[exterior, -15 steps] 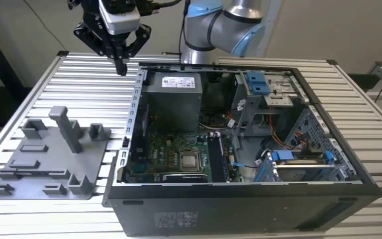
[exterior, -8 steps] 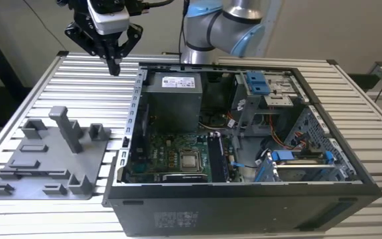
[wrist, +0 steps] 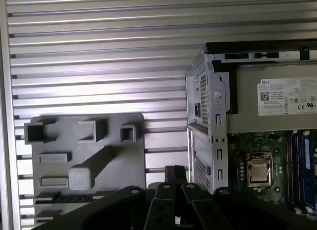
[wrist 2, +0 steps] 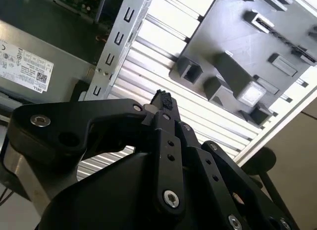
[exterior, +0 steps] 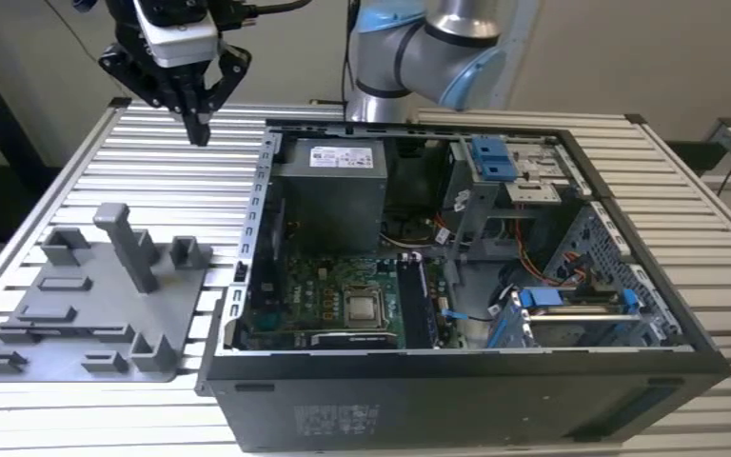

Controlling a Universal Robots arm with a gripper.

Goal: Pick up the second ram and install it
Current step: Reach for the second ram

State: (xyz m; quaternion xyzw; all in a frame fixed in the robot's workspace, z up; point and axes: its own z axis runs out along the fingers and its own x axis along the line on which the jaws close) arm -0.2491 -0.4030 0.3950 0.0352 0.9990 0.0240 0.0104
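Observation:
My gripper hangs high over the slatted table, beyond the grey plastic tray and to the exterior view's left of the open computer case. Its black fingers meet at the tips, shut with nothing between them, as both wrist views also show. Long dark memory sticks stand on edge in the motherboard slots beside the processor, also seen in the first wrist view. Which of them is the second ram I cannot tell. The tray's long slot holds a thin dark memory stick.
The tray carries a tall grey post and several low blocks. Inside the case sit a power supply, blue drive latches and orange cables. The arm's base stands behind the case.

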